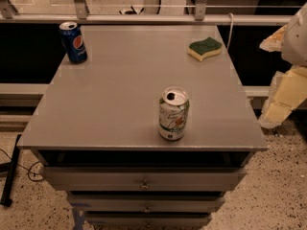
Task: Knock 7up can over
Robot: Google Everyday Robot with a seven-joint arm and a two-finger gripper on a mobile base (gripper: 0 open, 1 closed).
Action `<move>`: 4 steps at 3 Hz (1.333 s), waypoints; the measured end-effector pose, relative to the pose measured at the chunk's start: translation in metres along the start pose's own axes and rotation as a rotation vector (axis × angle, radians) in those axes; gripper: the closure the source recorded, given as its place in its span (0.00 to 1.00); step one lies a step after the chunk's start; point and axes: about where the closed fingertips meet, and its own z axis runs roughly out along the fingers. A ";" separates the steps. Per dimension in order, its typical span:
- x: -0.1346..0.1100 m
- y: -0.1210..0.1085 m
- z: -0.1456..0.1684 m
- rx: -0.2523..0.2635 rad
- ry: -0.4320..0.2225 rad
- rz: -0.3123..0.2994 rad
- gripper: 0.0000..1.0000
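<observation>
The 7up can [173, 114], white and silver with green markings and a small red-orange spot, stands upright near the front edge of the grey table top [110, 104], slightly right of the middle. My gripper [282, 99] hangs off the table's right side, higher than the can's top and well to its right. It touches neither the can nor the table. Only part of the gripper and arm shows at the right frame edge.
A blue Pepsi can [73, 42] stands upright at the back left corner. A green and yellow sponge [205, 48] lies at the back right. Drawers [144, 178] sit under the top. A rail [144, 18] runs behind the table.
</observation>
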 end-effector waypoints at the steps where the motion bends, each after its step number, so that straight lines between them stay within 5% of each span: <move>1: -0.001 0.012 0.026 -0.039 -0.118 0.046 0.00; 4: -0.077 0.043 0.107 -0.127 -0.677 0.077 0.00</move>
